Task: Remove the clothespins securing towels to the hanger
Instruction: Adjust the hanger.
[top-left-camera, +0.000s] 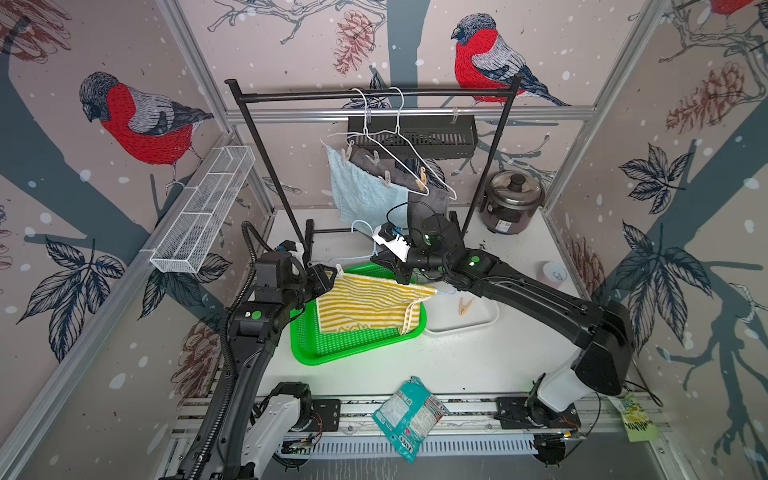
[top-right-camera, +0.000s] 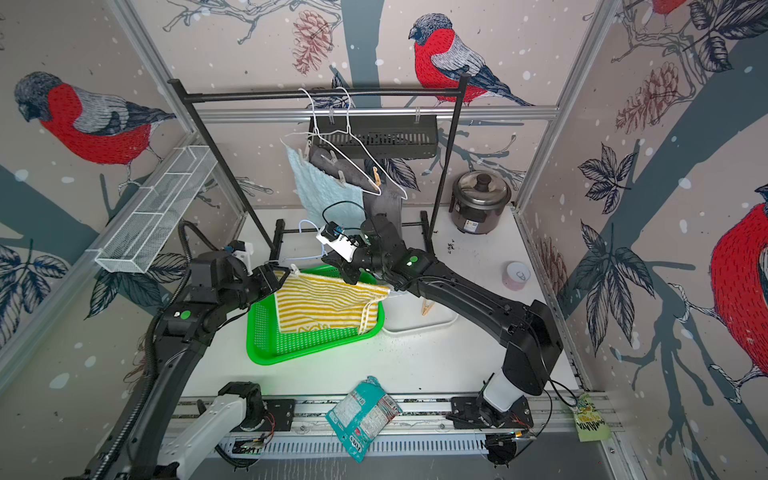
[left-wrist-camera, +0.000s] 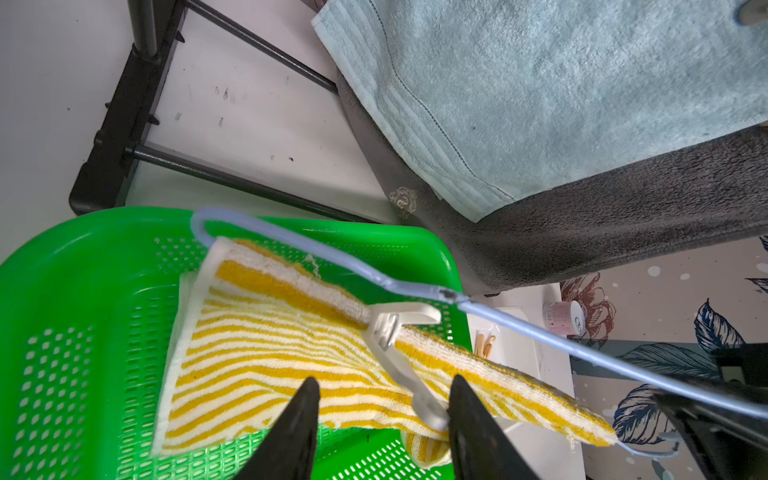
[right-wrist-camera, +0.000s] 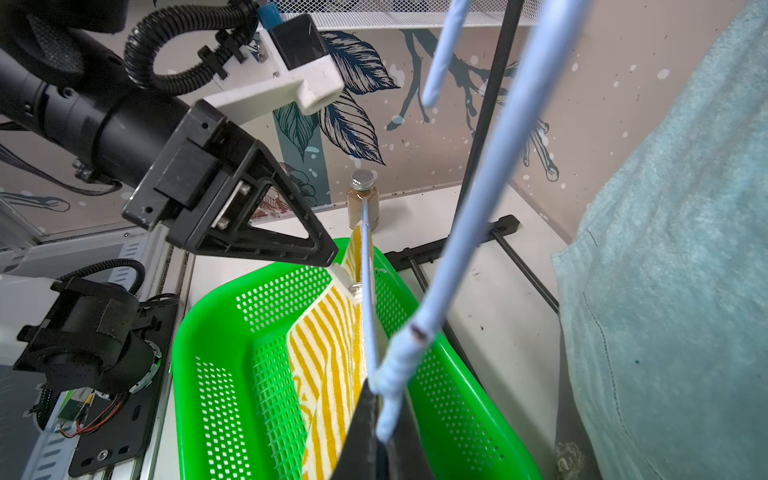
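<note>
A yellow-and-white striped towel (top-left-camera: 365, 303) hangs from a light blue hanger (left-wrist-camera: 540, 332) over the green basket (top-left-camera: 307, 345). A whitish clothespin (left-wrist-camera: 395, 345) pins it to the wire. My left gripper (left-wrist-camera: 384, 380) is open around that pin's tail, which touches one finger. My right gripper (right-wrist-camera: 382, 440) is shut on the blue hanger's twisted neck. On the rack, white hangers carry the light blue towel (top-left-camera: 361, 199) and the dark grey towel (top-left-camera: 432, 199), held by a wooden clothespin (top-left-camera: 422, 183) and grey ones (top-left-camera: 386, 178). Another wooden clothespin (top-left-camera: 465, 306) lies in the white tray (top-left-camera: 478, 326).
The black rack (top-left-camera: 374, 93) stands at the back with a black basket (top-left-camera: 411, 137) behind it. A rice cooker (top-left-camera: 511, 203) sits back right, a pink cup (top-left-camera: 552, 274) at right, a snack bag (top-left-camera: 409, 415) at the front edge. A spice jar (right-wrist-camera: 363, 199) stands behind the basket.
</note>
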